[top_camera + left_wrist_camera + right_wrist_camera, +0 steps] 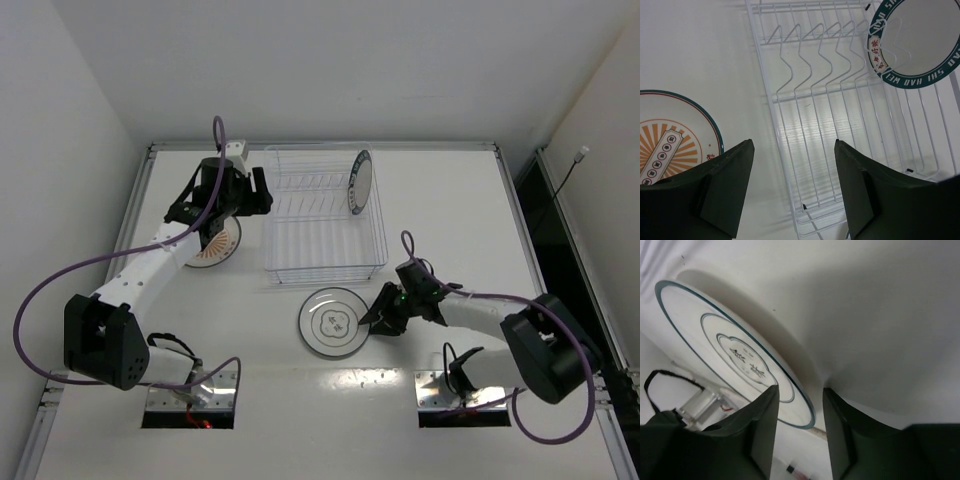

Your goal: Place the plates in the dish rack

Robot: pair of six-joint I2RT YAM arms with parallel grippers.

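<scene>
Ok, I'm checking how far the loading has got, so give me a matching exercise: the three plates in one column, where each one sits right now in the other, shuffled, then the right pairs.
Plates:
1. dark-banded plate
2. orange-striped plate
3. grey-ringed plate

Places:
A. flat on the table in front of the dish rack, rim between the fingers of the right gripper
B. upright at the dish rack's right end
C. flat on the table left of the dish rack

Pairs: 1-B, 2-C, 3-A.
</scene>
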